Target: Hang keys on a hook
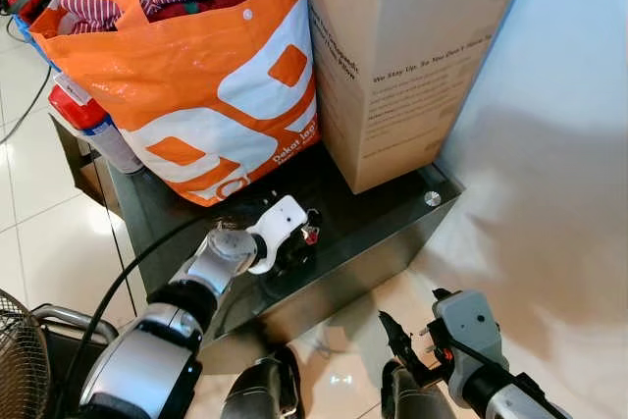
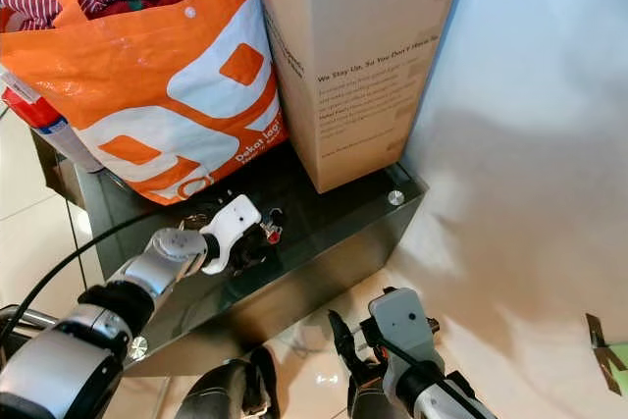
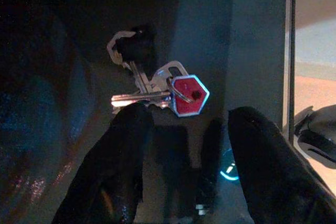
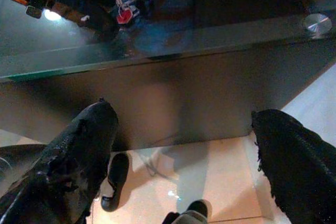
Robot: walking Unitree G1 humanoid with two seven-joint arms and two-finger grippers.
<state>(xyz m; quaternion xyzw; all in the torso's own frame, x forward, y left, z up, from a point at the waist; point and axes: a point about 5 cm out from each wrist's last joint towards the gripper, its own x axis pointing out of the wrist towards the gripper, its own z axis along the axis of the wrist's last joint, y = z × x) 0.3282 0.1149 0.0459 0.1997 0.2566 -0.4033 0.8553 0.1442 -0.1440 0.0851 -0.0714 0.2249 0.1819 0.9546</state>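
A bunch of keys (image 3: 152,85) with a red six-sided tag (image 3: 188,95) lies on the dark glass top of a low table (image 1: 392,213), near its front edge. My left gripper (image 3: 189,116) reaches over the table, open, with its two black fingertips (image 3: 131,119) just short of the keys and nothing between them. From the head, the keys (image 1: 310,234) show just past the left gripper's white housing (image 1: 280,228). My right gripper (image 1: 417,326) hangs open low in front of the table, above the floor. It looks down and forward at the table's front and the keys (image 4: 124,14).
An orange bag (image 1: 216,95) full of clothes and a tall cardboard box (image 1: 392,56) stand at the back of the table. A white wall (image 1: 559,144) rises on the right. Spray cans (image 1: 93,125) stand left of the bag. A fan (image 1: 20,360) is at lower left, on the tiled floor.
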